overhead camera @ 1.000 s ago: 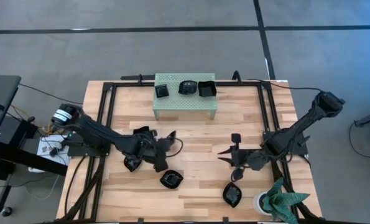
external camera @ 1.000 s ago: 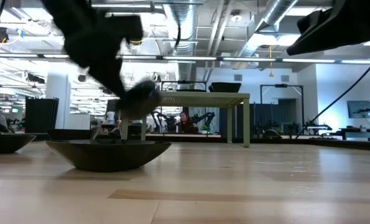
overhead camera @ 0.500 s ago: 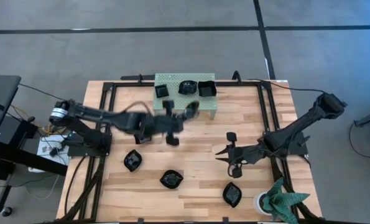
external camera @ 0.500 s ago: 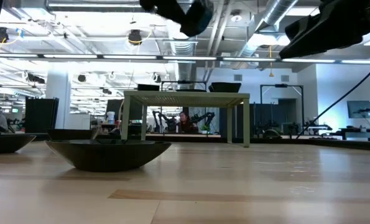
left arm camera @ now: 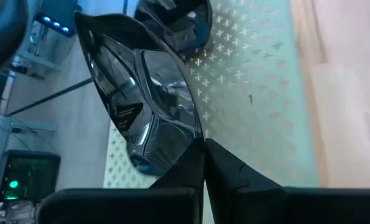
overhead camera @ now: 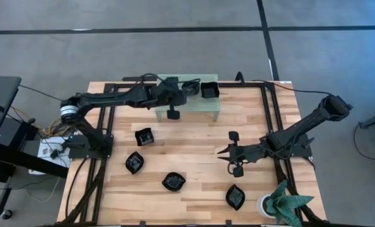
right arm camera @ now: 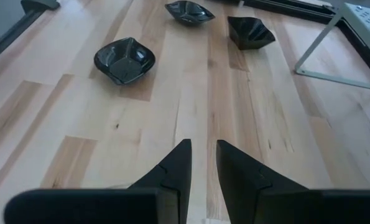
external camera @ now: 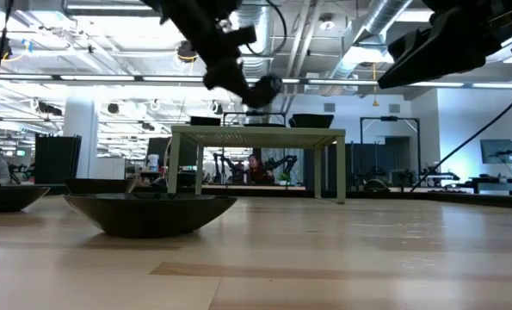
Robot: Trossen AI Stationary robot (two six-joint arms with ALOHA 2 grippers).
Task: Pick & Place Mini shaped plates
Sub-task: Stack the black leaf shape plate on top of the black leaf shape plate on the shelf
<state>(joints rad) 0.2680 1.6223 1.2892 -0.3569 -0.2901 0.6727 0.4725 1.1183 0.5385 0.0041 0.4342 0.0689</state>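
Partway through, by my estimate: the left gripper is pinching one glossy black plate by its rim, holding it over the green stand beside two plates already there. Four plates are waiting on the table. The right gripper is hovering empty, jaws slightly apart.

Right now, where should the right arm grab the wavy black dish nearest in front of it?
The wavy dish sits upright, its sides flaring low to the table. I'd pinch the rim on the side facing the right gripper, coming from above: one finger inside, one outside.
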